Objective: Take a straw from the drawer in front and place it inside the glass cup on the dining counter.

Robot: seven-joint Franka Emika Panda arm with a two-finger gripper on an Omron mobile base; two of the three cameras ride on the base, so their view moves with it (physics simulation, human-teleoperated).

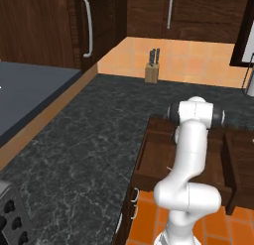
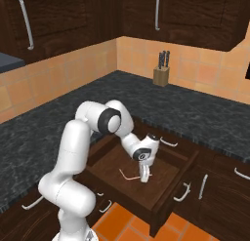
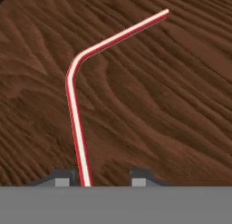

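The gripper (image 2: 144,178) is lowered into the open drawer (image 2: 168,186), jaws partly closed around the ungrasped straw (image 3: 74,114); lifting and cup delivery remain.

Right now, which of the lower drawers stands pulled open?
The drawer under the pincer, with the straw lying on its floor; the neighbouring drawer fronts sit flush beneath the black counter.

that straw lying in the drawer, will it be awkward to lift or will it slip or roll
The straw is very thin and round, lying flat on the drawer floor, so it may roll or slip between the fingers. It looks light, so lifting should be easy. Its bent tip could limit rolling, and might swing if gripped off-centre by the gripper.
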